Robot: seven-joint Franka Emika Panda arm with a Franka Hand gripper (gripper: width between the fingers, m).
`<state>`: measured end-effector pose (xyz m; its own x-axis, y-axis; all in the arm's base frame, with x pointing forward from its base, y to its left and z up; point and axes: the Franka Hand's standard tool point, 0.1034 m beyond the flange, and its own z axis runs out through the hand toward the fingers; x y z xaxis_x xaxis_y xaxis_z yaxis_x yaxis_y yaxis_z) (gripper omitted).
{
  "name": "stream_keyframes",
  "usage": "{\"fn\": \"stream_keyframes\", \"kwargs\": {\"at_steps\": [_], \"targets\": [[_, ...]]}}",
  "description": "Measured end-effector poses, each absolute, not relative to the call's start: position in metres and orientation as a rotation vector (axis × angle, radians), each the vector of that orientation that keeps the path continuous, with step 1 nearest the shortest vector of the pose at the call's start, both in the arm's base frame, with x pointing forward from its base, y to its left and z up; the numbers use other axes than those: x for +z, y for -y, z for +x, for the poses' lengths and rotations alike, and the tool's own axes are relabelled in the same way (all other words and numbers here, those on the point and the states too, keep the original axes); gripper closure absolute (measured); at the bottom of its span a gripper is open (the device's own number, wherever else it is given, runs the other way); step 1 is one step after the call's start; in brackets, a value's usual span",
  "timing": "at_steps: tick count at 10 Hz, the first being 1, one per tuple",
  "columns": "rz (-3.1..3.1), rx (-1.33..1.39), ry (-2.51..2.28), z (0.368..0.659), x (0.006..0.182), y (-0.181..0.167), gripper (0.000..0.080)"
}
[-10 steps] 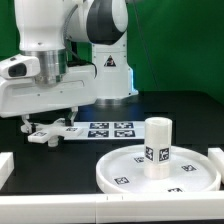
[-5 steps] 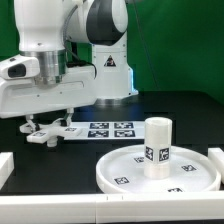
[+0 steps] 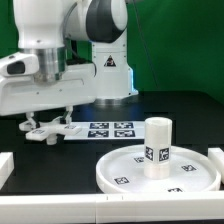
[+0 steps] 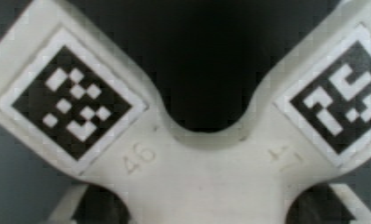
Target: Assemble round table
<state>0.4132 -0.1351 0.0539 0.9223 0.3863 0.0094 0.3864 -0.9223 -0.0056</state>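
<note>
The cross-shaped base (image 3: 42, 131) is white with small tags and hangs slightly above the black table at the exterior view's left. My gripper (image 3: 50, 120) is shut on it from above. In the wrist view the base (image 4: 191, 150) fills the picture, with two tagged arms spreading away from its hub, and my gripper (image 4: 200, 205) holds the hub. The large round disc (image 3: 120, 172) lies flat at the front right. The short cylinder leg (image 3: 157, 146) stands upright on it, far from my gripper.
The marker board (image 3: 108, 129) lies flat just right of the base. White rails stand at the front left (image 3: 5, 166) and right (image 3: 217, 156) of the table. The robot's own base (image 3: 110, 70) stands behind, before a green backdrop.
My gripper has risen a little with the cross-shaped base in it. The disc and leg have not moved.
</note>
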Motion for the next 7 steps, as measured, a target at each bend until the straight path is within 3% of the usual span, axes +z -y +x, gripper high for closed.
{"fn": "stream_keyframes", "kwargs": {"at_steps": [4, 6, 7], "targets": [[-3.055, -0.052, 0.340, 0.461, 0.112, 0.058, 0.0357], [-3.076, -0.049, 0.139, 0.507, 0.137, 0.006, 0.0357], [-3.077, -0.067, 0.161, 0.529, 0.141, -0.007, 0.0357]]}}
